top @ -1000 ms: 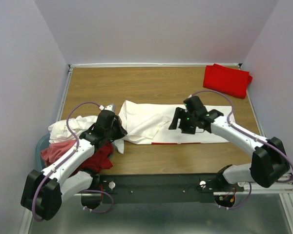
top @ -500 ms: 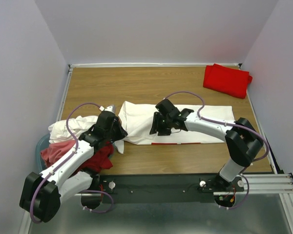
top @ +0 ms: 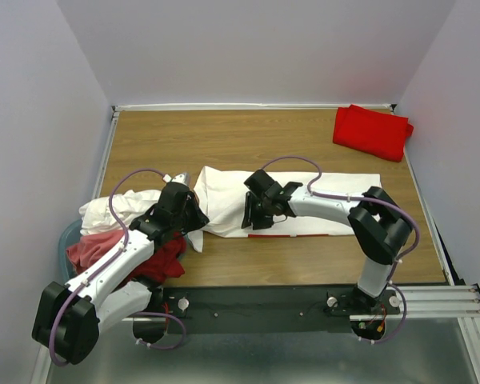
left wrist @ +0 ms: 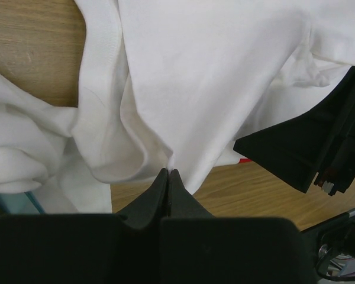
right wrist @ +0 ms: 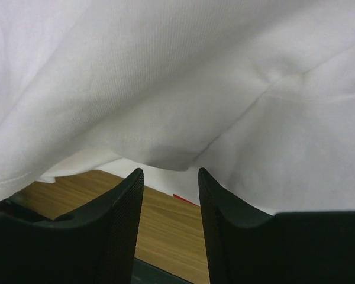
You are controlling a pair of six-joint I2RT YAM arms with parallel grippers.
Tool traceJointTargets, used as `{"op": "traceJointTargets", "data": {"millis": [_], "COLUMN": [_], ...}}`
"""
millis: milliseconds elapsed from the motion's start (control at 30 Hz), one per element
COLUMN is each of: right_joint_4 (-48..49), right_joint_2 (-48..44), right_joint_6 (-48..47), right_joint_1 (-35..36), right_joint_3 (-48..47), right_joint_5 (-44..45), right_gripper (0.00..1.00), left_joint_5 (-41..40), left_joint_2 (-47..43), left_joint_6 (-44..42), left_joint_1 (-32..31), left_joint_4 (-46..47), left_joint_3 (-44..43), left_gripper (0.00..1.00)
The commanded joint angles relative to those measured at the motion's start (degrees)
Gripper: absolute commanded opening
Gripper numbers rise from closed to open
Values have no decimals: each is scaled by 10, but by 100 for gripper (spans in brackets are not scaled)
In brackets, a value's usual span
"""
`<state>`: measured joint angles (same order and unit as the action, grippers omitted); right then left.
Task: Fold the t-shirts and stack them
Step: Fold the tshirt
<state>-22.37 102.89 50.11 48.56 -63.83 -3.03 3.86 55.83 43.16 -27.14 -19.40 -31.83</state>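
Note:
A white t-shirt (top: 320, 204) lies spread across the middle of the table, a strip of red print showing at its near edge. My left gripper (top: 194, 210) is shut on a fold of this shirt at its left end; the pinch shows in the left wrist view (left wrist: 168, 171). My right gripper (top: 252, 214) is open, just above the shirt's near edge left of its middle; in the right wrist view (right wrist: 170, 177) the white cloth (right wrist: 183, 89) hangs right in front of the jaws. A folded red t-shirt (top: 372, 131) lies at the far right corner.
A pale blue tub (top: 67, 240) at the near left holds a heap of white (top: 112, 210), pink (top: 92, 246) and red (top: 160, 264) t-shirts, under my left arm. Bare wood (top: 224, 140) lies behind the white shirt.
My right gripper has swept left across the white shirt, from its right half to left of its middle. My left gripper has stayed where it was, shut on the cloth.

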Motion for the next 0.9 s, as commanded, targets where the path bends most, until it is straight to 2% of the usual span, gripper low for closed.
{"op": "traceJointTargets", "data": {"millis": [0,533,600,667,700,800,867], "right_joint_4": [7,7,7,7,7,6,6], "right_joint_2": [25,30,33,34,34,32,30], "right_joint_6": [6,0,1,1,1,-1,-1], "right_joint_1": [7,8,8,8,8,8,9], "right_joint_3": [-21,-27,-26,-26,-24,-23,-20], "right_joint_5": [23,49,47,45,45,48,48], "right_gripper": [49,38,33,21,21,9,5], "left_joint_5": [-6,-7,-7,-7,-7,-8,-9], "left_joint_2": [2,1,0,-1,-1,0,2], "left_joint_6": [-1,-1,-1,-2,-3,-2,-2], "left_joint_1": [-4,-4,-4,-4,-5,-5,-5], "left_joint_4": [-6,-6,-7,-6,-6,-5,-3], "left_joint_3": [1,1,0,0,1,1,2], "left_gripper": [0,0,0,0,0,0,0]}}
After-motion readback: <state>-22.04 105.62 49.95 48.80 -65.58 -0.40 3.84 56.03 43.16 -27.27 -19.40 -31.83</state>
